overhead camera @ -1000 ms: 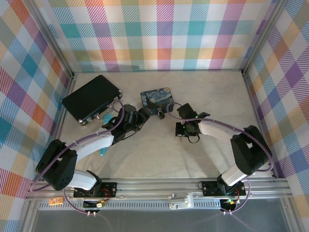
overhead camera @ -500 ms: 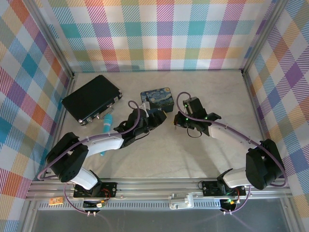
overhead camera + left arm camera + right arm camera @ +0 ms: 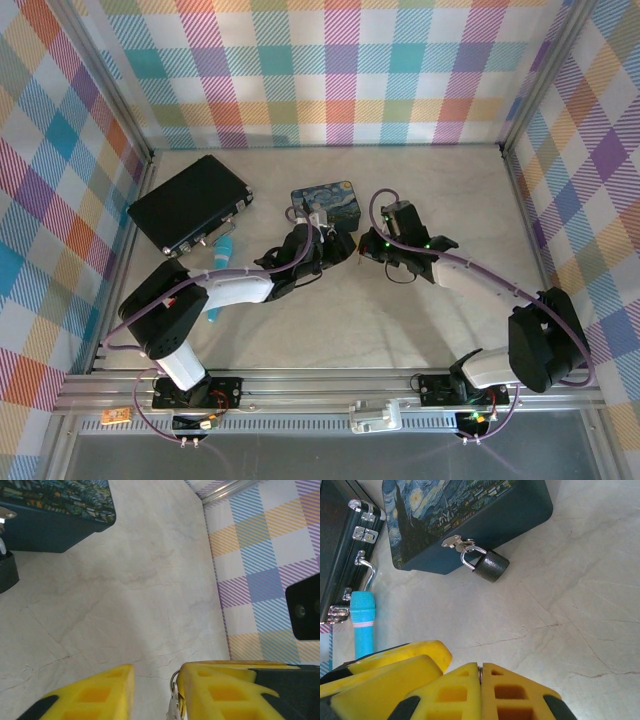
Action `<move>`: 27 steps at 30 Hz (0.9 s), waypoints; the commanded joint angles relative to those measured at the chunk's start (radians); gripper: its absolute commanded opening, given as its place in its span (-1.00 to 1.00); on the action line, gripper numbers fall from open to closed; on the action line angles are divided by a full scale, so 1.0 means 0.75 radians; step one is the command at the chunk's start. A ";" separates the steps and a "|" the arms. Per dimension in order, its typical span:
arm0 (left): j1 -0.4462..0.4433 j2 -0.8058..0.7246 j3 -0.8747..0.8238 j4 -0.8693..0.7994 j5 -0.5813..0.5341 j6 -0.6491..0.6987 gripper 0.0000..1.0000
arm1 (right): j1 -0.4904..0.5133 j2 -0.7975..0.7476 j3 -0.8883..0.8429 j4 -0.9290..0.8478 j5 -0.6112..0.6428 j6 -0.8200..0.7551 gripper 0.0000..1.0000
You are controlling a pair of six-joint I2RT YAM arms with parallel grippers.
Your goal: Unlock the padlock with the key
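In the left wrist view the fingers of the left gripper (image 3: 155,672) stand narrowly apart, and the padlock (image 3: 6,575) is cut by the frame edge. The right wrist view gives it whole: hooked to the tin box (image 3: 470,510), body on the counter (image 3: 580,605), long axis slanted, shackle toward the tin. The fingers of the right gripper (image 3: 480,667) are pressed together.

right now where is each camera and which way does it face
top external: above and behind, looking down; left arm, right arm show.
left wrist: on its arm, facing table and plaid wall past left fingers.
right wrist: on its arm, facing padlock on tin past shut right fingers.
both wrists share the tin.
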 commanded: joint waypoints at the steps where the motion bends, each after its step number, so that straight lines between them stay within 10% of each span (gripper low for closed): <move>1: -0.011 0.003 0.048 0.034 -0.017 0.017 -0.51 | -0.016 -0.046 -0.017 0.047 -0.029 0.024 -1.00; 11: -0.011 -0.001 0.036 0.022 -0.006 0.011 -1.00 | -0.027 -0.062 -0.011 0.057 -0.073 0.008 -1.00; 17: 0.085 -0.071 0.045 -0.027 0.190 0.182 -1.00 | -0.124 -0.132 -0.022 0.088 -0.249 -0.189 -0.11; 27: 0.240 -0.155 0.260 -0.432 0.694 0.558 -1.00 | -0.312 -0.177 -0.096 0.307 -0.947 -0.580 -0.05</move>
